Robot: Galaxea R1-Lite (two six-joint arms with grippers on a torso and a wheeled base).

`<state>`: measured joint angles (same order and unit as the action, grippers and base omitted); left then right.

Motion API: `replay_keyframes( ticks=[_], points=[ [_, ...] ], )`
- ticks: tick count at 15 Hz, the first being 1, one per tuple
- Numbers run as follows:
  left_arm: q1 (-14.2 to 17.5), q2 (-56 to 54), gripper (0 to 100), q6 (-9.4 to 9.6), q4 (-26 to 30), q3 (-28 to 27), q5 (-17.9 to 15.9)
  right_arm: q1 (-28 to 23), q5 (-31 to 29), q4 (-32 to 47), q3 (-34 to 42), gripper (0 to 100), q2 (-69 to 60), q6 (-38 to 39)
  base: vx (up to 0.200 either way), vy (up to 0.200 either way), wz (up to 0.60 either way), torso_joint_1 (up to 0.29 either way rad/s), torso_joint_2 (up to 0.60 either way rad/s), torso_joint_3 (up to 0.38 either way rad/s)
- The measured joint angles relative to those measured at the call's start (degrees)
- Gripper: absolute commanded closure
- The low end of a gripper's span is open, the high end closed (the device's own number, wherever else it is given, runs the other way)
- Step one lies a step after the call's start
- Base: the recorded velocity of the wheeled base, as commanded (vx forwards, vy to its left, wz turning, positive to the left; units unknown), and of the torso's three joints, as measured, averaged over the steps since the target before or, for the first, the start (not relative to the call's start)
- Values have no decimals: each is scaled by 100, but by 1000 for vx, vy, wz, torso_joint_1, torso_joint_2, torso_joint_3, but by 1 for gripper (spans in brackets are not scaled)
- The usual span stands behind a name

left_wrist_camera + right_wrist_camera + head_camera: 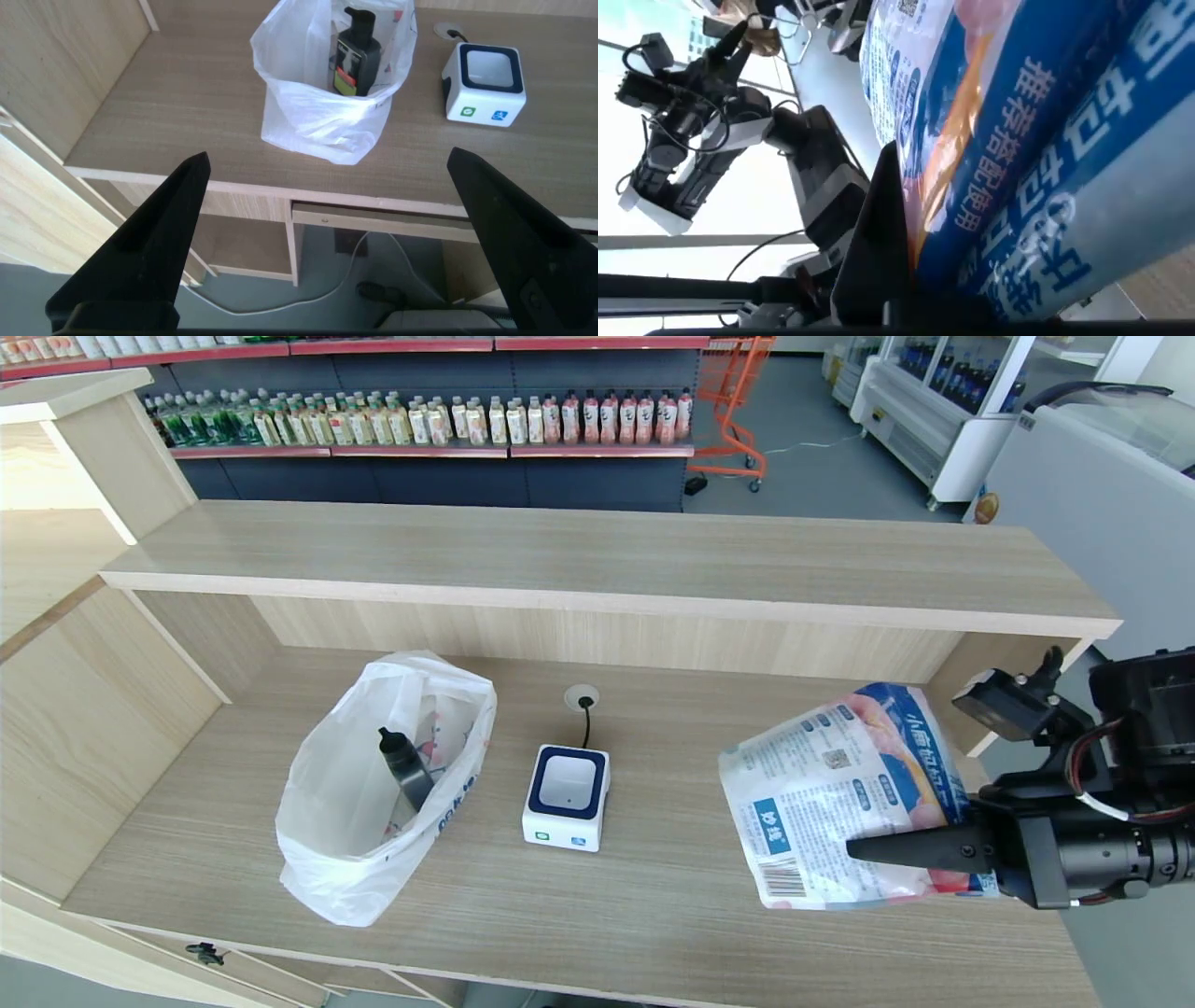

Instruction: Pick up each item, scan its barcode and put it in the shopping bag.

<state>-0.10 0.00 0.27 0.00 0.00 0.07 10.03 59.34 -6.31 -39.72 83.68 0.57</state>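
Note:
My right gripper [920,845] is shut on a blue and white food packet [845,793], held above the right end of the counter with its barcode side facing up. Up close, the same packet [1018,159] presses against one black finger [878,243]. The white barcode scanner [566,797] sits mid-counter, also seen from the left wrist [482,82]. Left of it stands the open white shopping bag [373,803] with a dark bottle [404,767] inside; the bag [322,89] and bottle [355,51] lie ahead of my left gripper [327,243], which hangs open above the counter near its front edge.
A raised wooden ledge [597,560] runs along the back of the counter, and a wooden side wall [93,709] closes the left end. The scanner cable goes into a hole [583,695] behind it. A drawer front [374,219] sits under the counter edge.

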Motion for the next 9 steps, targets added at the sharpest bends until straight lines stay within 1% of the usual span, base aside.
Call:
replay_keyframes(
  ticks=[3,6,9],
  points=[
    [0,0,0,-2,0,0,0,245,38,0,100,100,-135,196,0,0,0,0,0,0],
    [0,0,0,0,0,0,-2,438,46,-41,140,100,-230,653,0,0,0,0,0,0],
    [0,0,0,0,0,0,0,633,49,-171,-16,100,-284,1215,0,0,0,0,0,0]
  ],
)
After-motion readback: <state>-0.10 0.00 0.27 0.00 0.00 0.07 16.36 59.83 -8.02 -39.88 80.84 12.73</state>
